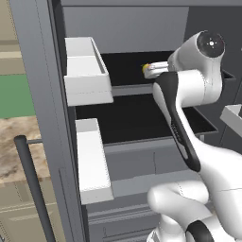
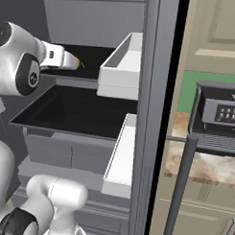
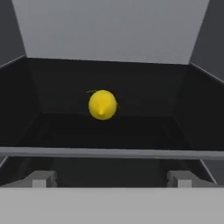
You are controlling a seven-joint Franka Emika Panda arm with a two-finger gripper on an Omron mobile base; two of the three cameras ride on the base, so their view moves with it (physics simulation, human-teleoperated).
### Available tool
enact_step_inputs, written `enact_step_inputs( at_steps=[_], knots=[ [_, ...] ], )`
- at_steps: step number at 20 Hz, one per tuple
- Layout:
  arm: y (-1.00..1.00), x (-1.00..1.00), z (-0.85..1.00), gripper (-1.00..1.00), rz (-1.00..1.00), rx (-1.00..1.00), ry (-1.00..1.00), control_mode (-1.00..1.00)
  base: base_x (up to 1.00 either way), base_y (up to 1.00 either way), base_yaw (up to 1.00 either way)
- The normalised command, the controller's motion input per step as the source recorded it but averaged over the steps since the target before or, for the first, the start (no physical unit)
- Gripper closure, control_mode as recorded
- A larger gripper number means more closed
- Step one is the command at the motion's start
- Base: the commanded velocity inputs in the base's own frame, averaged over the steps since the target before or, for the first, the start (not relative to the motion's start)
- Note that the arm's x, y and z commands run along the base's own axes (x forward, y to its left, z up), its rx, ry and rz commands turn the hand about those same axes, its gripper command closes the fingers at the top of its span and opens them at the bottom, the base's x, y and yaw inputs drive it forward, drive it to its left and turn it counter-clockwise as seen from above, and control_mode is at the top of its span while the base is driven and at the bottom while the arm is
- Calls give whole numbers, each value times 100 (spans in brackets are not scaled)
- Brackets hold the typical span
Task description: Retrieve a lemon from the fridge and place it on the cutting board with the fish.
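Inside, the lemon (image 3: 103, 104) rests on the fridge's (image 1: 42, 94) black shelf (image 3: 109, 127).

Bright yellow against black, framed in grey.

You see the lemon (image 3: 103, 104) in plain bright yellow on a black shelf (image 3: 109, 131), inside the dark grey fridge (image 1: 40, 94) with its paler grey back wall. The door bins (image 1: 85, 71) are white. Beyond the doors you get a marbled beige-and-brown countertop (image 2: 204, 163), a green wall patch (image 1: 14, 94), beige cabinets (image 2: 213, 31) and a black appliance (image 2: 220, 116).

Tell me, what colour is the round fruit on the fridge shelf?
Bright yellow. The lemon shows best in the hand view, on the black shelf.
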Motion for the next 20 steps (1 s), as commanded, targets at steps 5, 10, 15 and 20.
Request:
enact_step_inputs(
  at_steps=[5, 10, 15, 20],
  knots=[
    [-1, 39, 0, -100, -3, 1, 0, -100, 0, 0, 0],
    [0, 34, -4, -100, 0, 1, 0, -100, 0, 0, 0],
    [0, 50, -8, -100, 0, 0, 0, -100, 0, 0, 0],
    [0, 50, -9, -100, 0, 0, 0, -100, 0, 0, 0]
  ],
)
